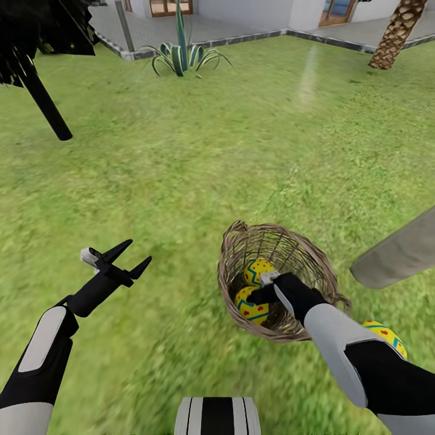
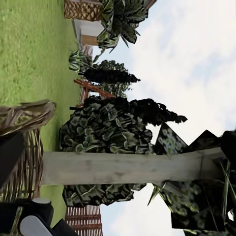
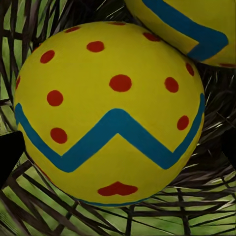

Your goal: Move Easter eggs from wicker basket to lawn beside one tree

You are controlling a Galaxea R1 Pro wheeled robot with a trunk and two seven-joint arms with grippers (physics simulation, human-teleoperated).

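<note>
Lawn: a wide, flat spread of bright green grass (image 1: 199, 151) with a soft, mottled texture; it lies under both arms and all around the right claw.
Tree trunk: a smooth, pale grey-beige trunk (image 1: 399, 254), straight and round, rising from the grass just to the right of the right claw, close beside the basket.
Basket: a small round tan-brown wicker basket (image 1: 314, 257) of loosely woven twigs with a little loop handle on its rim; open weave, green showing through. The right claw is down inside it.
Eggs in basket: two yellow Easter eggs (image 1: 258, 270), smooth and rounded, with blue zigzag bands and red dots, lying in the basket bottom touching each other. The right wrist view shows the nearer egg (image 3: 110, 110) directly ahead of the claw.
Third egg: another yellow painted egg (image 1: 386, 335) lies on the grass behind the right forearm, near the trunk.
Right claw: the black right gripper (image 1: 269, 289) sits over the eggs; dark finger tips show at either side of the egg, seemingly apart and not yet clamped.
Left claw: the black left gripper (image 1: 130, 257) hovers over bare grass, well to the left of the basket, fingers spread, holding nothing.
Doing it well: likely best to centre the fingers on the egg's widest part, close gently since the shell is slick and curved, then lift straight up clear of the twigs.
</note>
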